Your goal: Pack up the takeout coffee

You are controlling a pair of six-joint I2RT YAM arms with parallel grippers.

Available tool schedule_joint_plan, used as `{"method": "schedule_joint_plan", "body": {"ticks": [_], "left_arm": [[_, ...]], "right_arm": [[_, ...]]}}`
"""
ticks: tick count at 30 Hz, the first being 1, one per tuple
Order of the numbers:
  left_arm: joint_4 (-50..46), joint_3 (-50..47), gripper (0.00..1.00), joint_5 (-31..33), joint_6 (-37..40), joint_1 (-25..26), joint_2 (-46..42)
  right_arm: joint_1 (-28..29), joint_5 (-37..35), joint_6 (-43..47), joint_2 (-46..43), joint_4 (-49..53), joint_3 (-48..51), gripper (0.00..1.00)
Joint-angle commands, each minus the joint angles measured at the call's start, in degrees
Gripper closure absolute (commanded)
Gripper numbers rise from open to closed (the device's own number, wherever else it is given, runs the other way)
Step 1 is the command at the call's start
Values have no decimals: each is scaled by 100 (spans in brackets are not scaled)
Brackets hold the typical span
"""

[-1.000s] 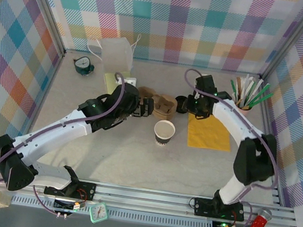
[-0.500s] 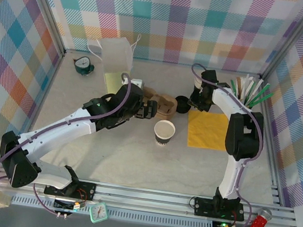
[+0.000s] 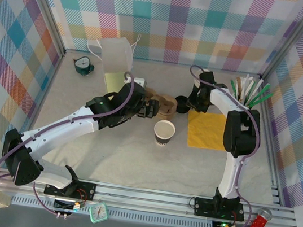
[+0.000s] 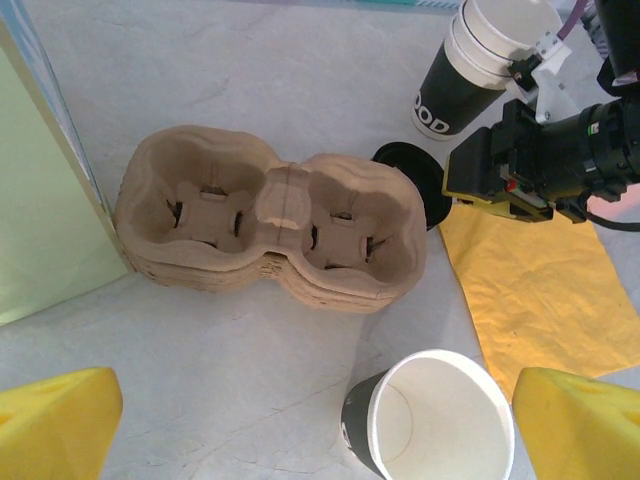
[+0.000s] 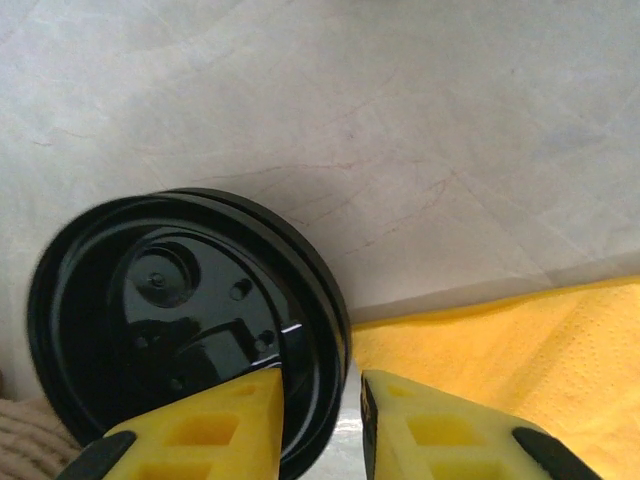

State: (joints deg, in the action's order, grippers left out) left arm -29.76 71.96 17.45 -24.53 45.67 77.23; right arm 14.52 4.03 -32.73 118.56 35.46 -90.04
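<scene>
Straddling the rim of a loose black lid, the right claw (image 5: 320,385) sets one finger over it and one outside; firm clenching cannot be told. Left claw (image 4: 315,400) is released wide, pulp carrier (image 4: 270,220) ahead of it

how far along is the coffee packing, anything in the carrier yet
Done: nothing yet; both wells of the carrier are empty.
In hand: the right gripper has its fingers either side of the black lid rim, beside the carrier; a firm grip isn't clear. The left gripper hangs open above the carrier and a lidless cup.
Left: probably grip, lift and put it on a cup, then seat the cup in a well.
</scene>
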Motion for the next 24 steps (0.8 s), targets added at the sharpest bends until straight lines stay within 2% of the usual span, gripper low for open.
{"method": "schedule_joint_plan", "body": {"ticks": [1, 10, 13, 15, 20, 24], "left_arm": [[58, 124, 0, 118, 98, 57, 3], [49, 80, 0, 161, 83, 59, -81], [49, 39, 0, 171, 58, 58, -114], [51, 24, 0, 171, 37, 58, -137], [32, 6, 0, 193, 22, 56, -178], [31, -7, 0, 186, 14, 61, -200]], "right_arm": [[22, 89, -179, -131, -108, 208, 73], [55, 0, -217, -165, -202, 335, 74], [59, -19, -197, -176, -202, 321, 81], [59, -17, -190, -176, -189, 303, 90], [57, -44, -196, -292, -132, 320, 100], [59, -82, -197, -551, -50, 337, 100]]}}
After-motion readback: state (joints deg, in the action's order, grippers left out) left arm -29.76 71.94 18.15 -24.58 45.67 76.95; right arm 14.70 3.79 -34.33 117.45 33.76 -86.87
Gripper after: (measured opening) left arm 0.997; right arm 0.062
